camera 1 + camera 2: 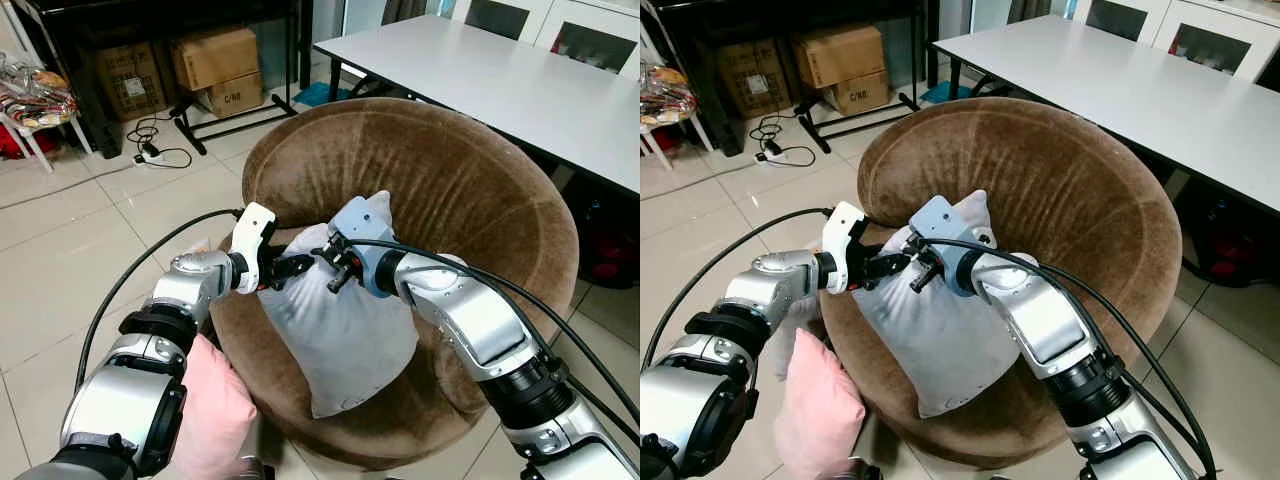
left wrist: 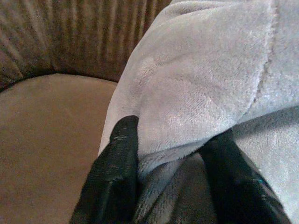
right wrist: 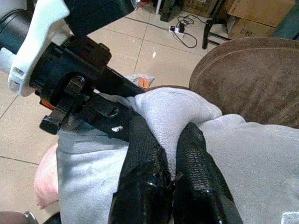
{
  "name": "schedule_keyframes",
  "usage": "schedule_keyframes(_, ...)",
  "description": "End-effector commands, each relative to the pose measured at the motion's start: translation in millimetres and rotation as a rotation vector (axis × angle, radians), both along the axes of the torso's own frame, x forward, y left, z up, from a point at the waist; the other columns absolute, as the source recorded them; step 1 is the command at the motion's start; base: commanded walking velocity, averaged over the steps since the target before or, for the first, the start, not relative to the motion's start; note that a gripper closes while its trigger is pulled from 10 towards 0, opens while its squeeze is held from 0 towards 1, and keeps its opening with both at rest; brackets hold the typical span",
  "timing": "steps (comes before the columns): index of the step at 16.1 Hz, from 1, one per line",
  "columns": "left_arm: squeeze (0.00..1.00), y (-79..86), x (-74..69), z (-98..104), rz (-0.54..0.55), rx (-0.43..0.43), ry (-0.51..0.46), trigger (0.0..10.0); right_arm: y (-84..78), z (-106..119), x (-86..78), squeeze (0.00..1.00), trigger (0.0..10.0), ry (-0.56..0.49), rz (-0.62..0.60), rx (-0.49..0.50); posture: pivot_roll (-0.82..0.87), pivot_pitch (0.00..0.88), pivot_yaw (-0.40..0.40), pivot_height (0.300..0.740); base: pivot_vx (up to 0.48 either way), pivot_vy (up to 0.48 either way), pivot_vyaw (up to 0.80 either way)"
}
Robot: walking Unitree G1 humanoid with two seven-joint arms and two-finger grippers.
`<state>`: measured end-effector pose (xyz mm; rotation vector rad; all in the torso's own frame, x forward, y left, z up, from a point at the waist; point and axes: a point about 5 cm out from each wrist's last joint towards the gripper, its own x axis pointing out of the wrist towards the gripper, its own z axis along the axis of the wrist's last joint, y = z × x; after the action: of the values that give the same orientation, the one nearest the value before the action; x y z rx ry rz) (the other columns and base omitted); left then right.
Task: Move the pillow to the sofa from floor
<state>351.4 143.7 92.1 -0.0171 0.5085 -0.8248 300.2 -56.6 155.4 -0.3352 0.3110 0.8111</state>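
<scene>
- Grey pillow already lies in brown sofa seat.
- Left gripper & right gripper fingers each pinch its top edge.
- We'd settle it flat, then let go w/o dragging.

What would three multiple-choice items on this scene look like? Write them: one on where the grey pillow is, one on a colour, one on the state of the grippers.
1. Where does the grey pillow lie?
A. on the white table
B. in the brown round sofa
C. on the cardboard boxes

2. What colour is the second pillow, down by the sofa's front edge?
A. pink
B. green
C. black

3. How do the two grippers stand?
A. both open, away from the pillow
B. left open, right shut
C. both shut on the grey pillow

Key: 1 B, the pillow rests on the sofa's seat. 2 A, it is pink. 3 C, the left gripper and the right gripper each pinch a fold of grey fabric.
</scene>
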Motion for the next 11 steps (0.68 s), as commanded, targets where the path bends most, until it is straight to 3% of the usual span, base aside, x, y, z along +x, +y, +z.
schedule_keyframes(1, 0.00, 4.6, -7.7, -17.5, 0.024, 0.065, 0.076, 0.0, 7.1, 22.4, -0.1, 0.00, 10.0, -0.080, 0.042, 0.067, -0.04, 0.000, -0.012, 0.740, 0.000, 0.000, 0.00)
schedule_keyframes(11, 0.00, 12.7, -7.0, -19.8, 0.048, 0.115, 0.060, 0.0, 7.3, 20.9, 0.7, 0.00, 10.0, -0.076, 0.040, 0.063, -0.03, 0.000, -0.012, 0.740, 0.000, 0.000, 0.00)
